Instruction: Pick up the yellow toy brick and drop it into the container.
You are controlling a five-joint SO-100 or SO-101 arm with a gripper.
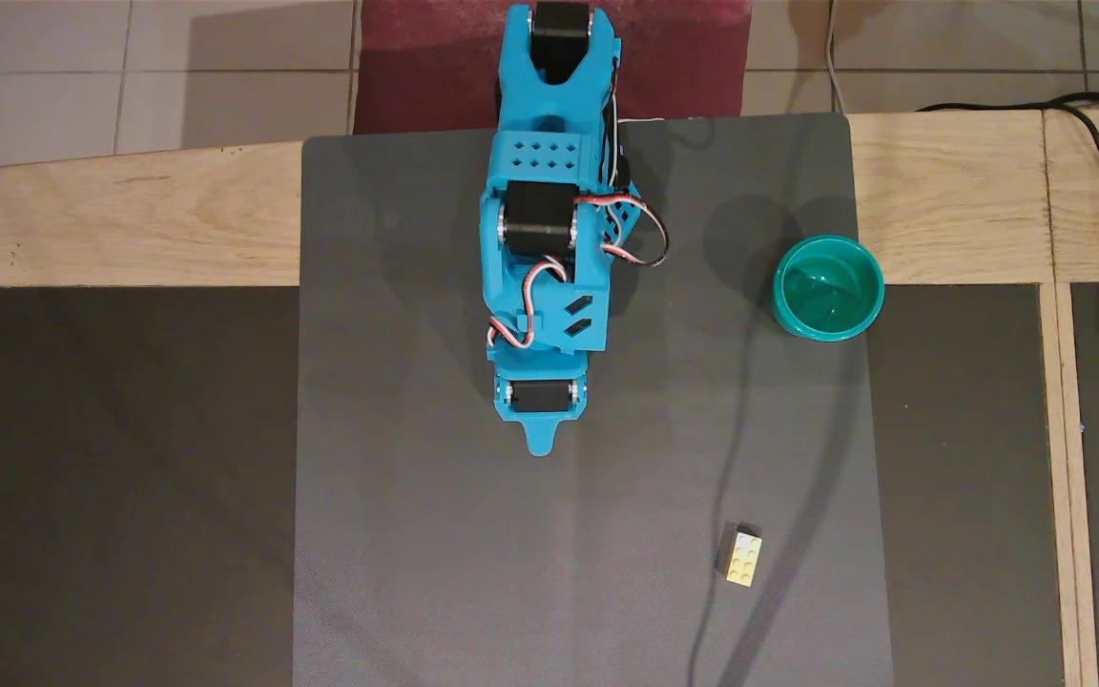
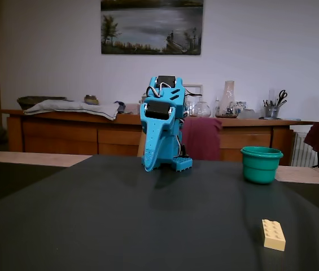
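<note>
Lying nearest the fixed camera, the yellow toy brick (image 2: 274,235) rests studs-up on the counter (image 2: 91,226). Farther back stands the container (image 2: 261,164), well apart. The folded arm's end effector (image 2: 149,165) appears closed, holding nothing.

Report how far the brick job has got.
Nothing is done yet. The brick lies on the grey mat, apart from the cup, which looks empty. The gripper holds nothing and is folded back near the base. Reaching, grasping, carrying and dropping all remain.
</note>
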